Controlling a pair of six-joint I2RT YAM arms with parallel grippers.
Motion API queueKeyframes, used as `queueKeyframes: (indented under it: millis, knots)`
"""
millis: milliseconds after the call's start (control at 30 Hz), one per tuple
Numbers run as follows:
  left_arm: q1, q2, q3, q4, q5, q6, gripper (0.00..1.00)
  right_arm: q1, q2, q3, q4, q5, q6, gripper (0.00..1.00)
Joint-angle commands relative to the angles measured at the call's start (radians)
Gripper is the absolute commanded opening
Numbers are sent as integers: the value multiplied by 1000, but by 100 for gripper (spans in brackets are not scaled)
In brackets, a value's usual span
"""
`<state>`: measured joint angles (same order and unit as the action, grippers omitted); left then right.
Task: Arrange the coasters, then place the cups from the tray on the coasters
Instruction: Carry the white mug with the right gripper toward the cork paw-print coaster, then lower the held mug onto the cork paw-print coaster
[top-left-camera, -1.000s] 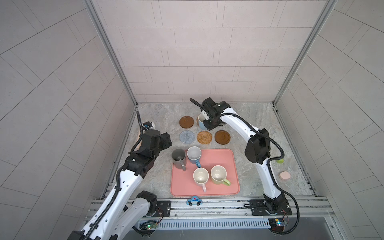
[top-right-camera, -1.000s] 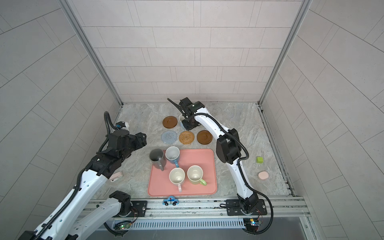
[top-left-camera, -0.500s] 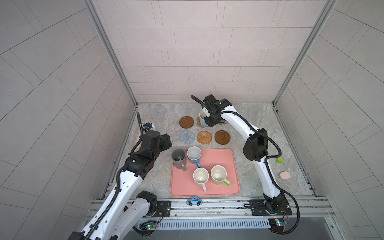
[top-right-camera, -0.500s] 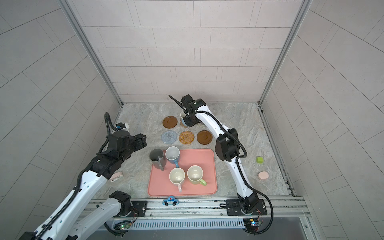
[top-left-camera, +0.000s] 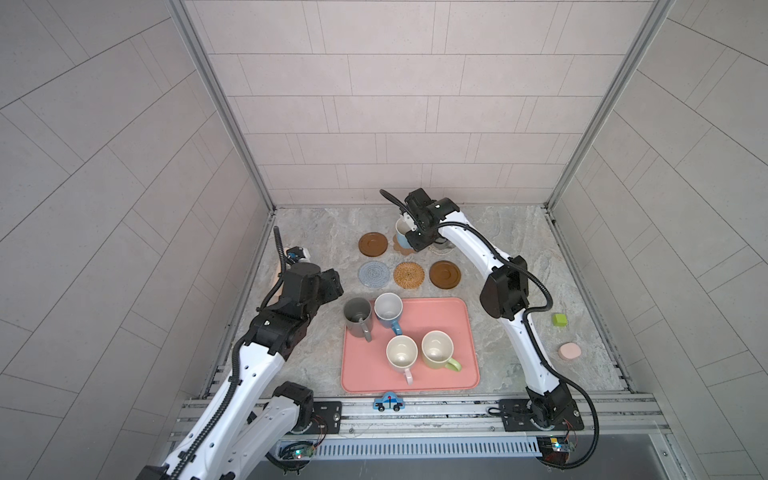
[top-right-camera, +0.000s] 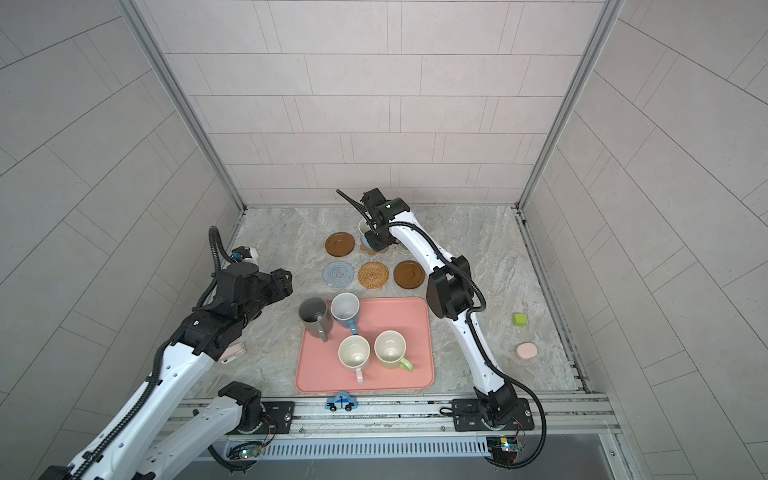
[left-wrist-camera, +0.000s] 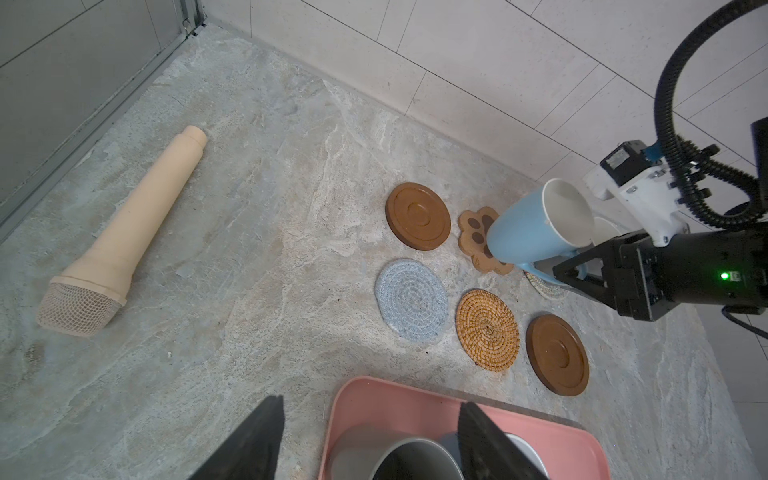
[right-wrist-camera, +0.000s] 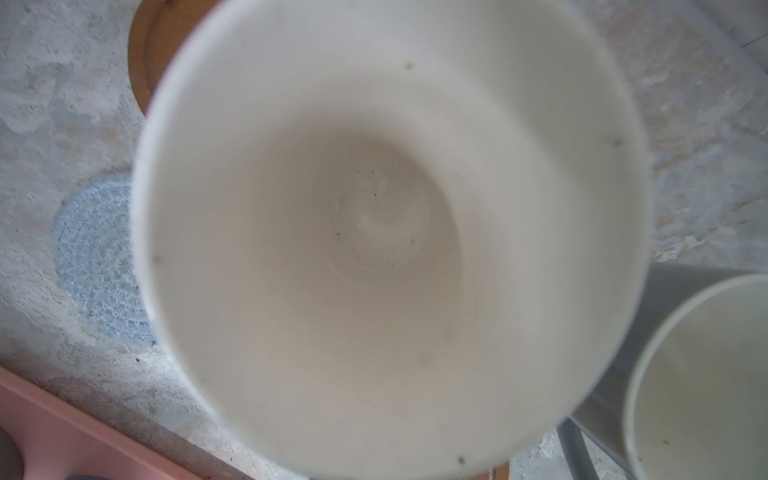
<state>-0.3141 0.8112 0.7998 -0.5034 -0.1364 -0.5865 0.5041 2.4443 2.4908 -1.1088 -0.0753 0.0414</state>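
R gripper (left-wrist-camera: 559, 272) clamped on handle of blue mug (left-wrist-camera: 525, 232), mug tilted, mouth leaning back toward the gripper, base just over paw coaster (left-wrist-camera: 473, 228) (contact unclear) so imo level it then straight down; L gripper (left-wrist-camera: 370, 413) jaws apart, over dark grey mug (left-wrist-camera: 399, 459) at tray (left-wrist-camera: 548, 432) corner

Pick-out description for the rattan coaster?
Start at the pink tray. Just beyond its far edge lies a row of three round coasters. The rattan coaster is the middle one: golden basketwork, between a grey-blue knitted mat and a smooth brown disc.
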Motion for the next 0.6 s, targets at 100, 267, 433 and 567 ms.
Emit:
queueKeyframes:
  millis: [100,267,433,567]
  knots:
    - [7,-17,-7,-15,-25,8,73,-16,30,67,44,-3,4,13]
    - [7,-13,-8,-15,-26,11,73,-21,39,72,64,-14,5,13]
    - [7,-11,-8,-16,-28,13,73,-26,51,79,61,-15,1,13]
    - [7,-11,-9,-15,-28,13,73,-29,59,79,55,-11,-7,13]
